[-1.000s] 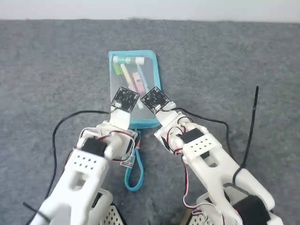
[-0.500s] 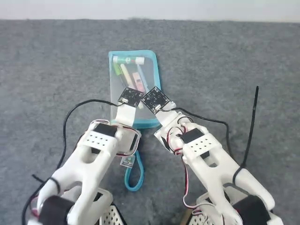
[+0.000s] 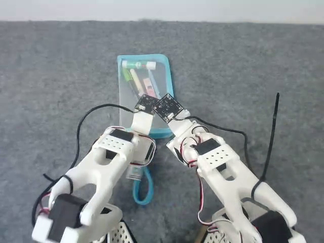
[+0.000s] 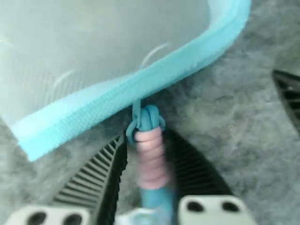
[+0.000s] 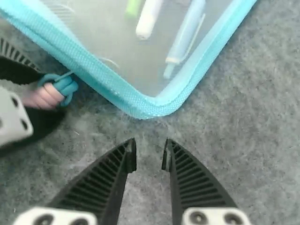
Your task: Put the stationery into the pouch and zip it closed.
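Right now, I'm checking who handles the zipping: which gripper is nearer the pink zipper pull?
Left. The left gripper has its fingers on either side of the zipper pull at the pouch edge; the right gripper sits farther along, off the pouch's corner, over the carpet.

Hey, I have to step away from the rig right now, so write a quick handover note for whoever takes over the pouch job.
Left gripper: closing on the zipper pull at the pouch's near edge.
Right gripper: open a little, empty, over the carpet just off the pouch's corner.
Done: the stationery lies inside the pouch.
Left: the pull sits short of that corner, so it probably needs drawing the rest of the way. I cannot tell how much of the zip is shut.
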You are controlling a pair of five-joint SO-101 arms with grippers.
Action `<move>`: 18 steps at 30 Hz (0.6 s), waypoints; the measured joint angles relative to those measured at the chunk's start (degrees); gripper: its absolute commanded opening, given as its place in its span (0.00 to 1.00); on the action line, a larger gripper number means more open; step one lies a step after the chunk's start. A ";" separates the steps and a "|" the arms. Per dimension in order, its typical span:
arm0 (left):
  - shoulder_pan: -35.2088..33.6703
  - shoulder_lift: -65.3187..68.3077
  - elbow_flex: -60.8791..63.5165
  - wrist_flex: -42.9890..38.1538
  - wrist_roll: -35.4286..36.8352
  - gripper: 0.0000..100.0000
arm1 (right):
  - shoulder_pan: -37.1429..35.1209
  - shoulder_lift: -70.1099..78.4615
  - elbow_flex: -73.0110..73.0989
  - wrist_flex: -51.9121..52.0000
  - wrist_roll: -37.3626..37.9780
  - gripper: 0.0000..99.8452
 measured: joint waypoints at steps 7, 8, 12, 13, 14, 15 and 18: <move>0.09 -6.33 0.44 0.35 -5.19 0.01 | 0.00 0.00 0.00 0.00 0.00 0.10; 0.09 -8.62 1.14 0.79 -5.27 0.01 | 0.00 0.00 0.00 0.00 0.00 0.10; 0.00 -19.43 4.13 3.60 -5.27 0.01 | 0.09 -0.79 -0.18 -0.26 -0.18 0.10; 0.00 -22.42 5.10 4.40 -5.27 0.01 | 0.09 -1.41 -0.26 -0.35 -0.18 0.10; 0.00 -25.49 6.07 5.19 -5.27 0.01 | 0.09 -2.11 -0.26 -0.44 -0.26 0.10; 0.00 -28.84 7.12 5.98 -5.27 0.01 | 0.09 -3.08 -0.26 -0.44 -0.26 0.10; -0.26 -38.42 9.85 8.44 -4.92 0.01 | -0.18 -3.69 -1.41 -0.53 -0.26 0.10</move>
